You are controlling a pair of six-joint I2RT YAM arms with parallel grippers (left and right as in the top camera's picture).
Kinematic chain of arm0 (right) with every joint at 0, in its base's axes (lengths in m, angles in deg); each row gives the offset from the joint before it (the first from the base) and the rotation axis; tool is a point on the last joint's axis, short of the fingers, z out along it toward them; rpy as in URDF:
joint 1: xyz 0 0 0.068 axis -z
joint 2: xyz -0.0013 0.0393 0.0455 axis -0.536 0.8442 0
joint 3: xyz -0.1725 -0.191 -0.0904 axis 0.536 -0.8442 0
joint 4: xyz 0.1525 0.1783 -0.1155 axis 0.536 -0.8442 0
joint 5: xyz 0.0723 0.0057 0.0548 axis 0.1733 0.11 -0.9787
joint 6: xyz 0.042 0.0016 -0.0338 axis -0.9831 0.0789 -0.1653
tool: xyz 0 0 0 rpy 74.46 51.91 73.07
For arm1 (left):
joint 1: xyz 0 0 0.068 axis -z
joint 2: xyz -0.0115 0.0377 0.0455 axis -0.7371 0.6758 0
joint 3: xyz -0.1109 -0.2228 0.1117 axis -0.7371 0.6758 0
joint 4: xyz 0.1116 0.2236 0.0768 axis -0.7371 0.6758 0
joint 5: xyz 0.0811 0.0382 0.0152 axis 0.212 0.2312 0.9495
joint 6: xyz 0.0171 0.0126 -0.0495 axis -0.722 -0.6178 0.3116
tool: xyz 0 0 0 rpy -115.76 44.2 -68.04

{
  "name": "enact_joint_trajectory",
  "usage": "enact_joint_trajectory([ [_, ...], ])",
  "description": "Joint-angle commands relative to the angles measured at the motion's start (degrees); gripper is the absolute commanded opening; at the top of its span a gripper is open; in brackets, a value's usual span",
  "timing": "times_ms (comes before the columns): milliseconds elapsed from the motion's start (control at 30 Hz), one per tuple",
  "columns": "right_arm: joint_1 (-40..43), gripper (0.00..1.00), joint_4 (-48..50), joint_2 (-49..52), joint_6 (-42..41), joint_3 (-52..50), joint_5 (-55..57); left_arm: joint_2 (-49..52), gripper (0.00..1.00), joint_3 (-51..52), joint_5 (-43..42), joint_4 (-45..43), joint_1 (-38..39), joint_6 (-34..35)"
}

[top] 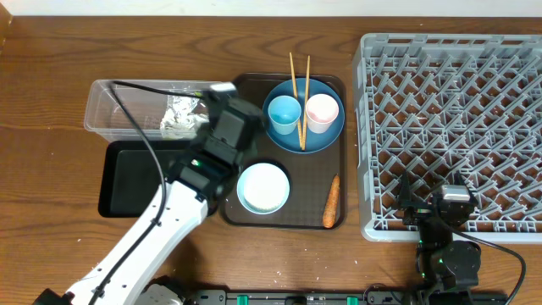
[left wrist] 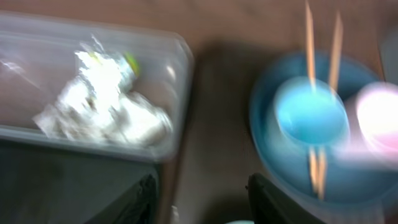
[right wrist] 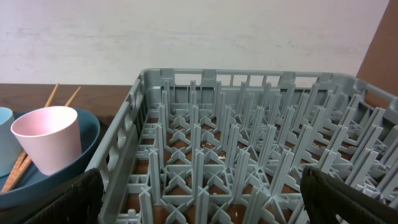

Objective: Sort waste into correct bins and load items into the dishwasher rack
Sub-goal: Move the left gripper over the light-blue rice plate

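The clear tub [top: 102,95] lies ahead and to the left of the left gripper [left wrist: 199,193]. It holds the crumpled tissue [left wrist: 102,102], which carries a green-yellow speck too blurred to identify. The black tray [top: 118,182] sits just behind the tub, left of the same gripper. The left gripper hovers over the boundary between the tub and the brown serving tray [top: 342,152]. Its fingers [left wrist: 142,200] are spread apart and hold nothing.

Ahead and to the right of this gripper, the blue plate [top: 329,135] rests on the serving tray. The plate carries the light blue cup [top: 284,113] and the pink cup [top: 322,112], side by side. The chopsticks [top: 298,80] lie across the plate between the cups. The white-blue bowl [top: 263,187] stands behind the gripper on the serving tray, with the carrot [top: 331,202] to its right.

The dishwasher rack [right wrist: 249,137] extends directly ahead of the right gripper [right wrist: 200,180]. This gripper is wide open and empty, positioned at the rack's near edge.
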Motion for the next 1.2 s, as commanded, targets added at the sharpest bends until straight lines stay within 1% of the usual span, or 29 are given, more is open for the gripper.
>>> enact_joint_trajectory([
  [0, 0.6, 0.99, -0.2, -0.1, -0.4, 0.0, 0.2, -0.9, 0.5, 0.2, -12.2, 5.1, 3.0, -1.1],
  [100, 0.6, 0.99, -0.2, -0.1, -0.4, 0.0, 0.2, -0.9, 0.51, 0.2, -22.7, 10.4, 5.2, -1.1],
  [133, 0.6, 0.99, -0.2, -0.1, -0.4, 0.0, 0.2, -0.9, 0.57, 0.2, -24.8, 11.6, 5.7, -1.1],
  [200, 0.6, 0.99, -0.2, -0.1, -0.4, 0.0, 0.2, -0.9, 0.75, 0.2, -26.3, 13.6, 6.6, -1.2],
  [233, 0.6, 0.99, -0.2, -0.1, -0.4, 0.0, 0.2, -0.9, 0.81, 0.2, -26.3, 14.3, 6.9, -1.2],
  [300, 0.6, 0.99, -0.2, -0.1, -0.4, 0.0, 0.2, -0.9, 0.84, 0.2, -26.3, 14.5, 6.9, -1.2],
  [533, 0.6, 0.99, -0.2, -0.1, -0.4, 0.0, 0.2, -0.9, 0.91, 0.2, -26.3, 14.5, 6.9, -1.2],
  [733, 0.6, 0.99, -0.2, -0.1, -0.4, 0.0, 0.2, -0.9, 0.94, 0.2, -26.3, 14.5, 6.9, -1.2],
  [1167, 0.6, 0.99, -0.2, -0.1, -0.4, 0.0, 0.2, -0.9, 0.96, 0.2, -26.3, 14.5, 6.9, -1.2],
])
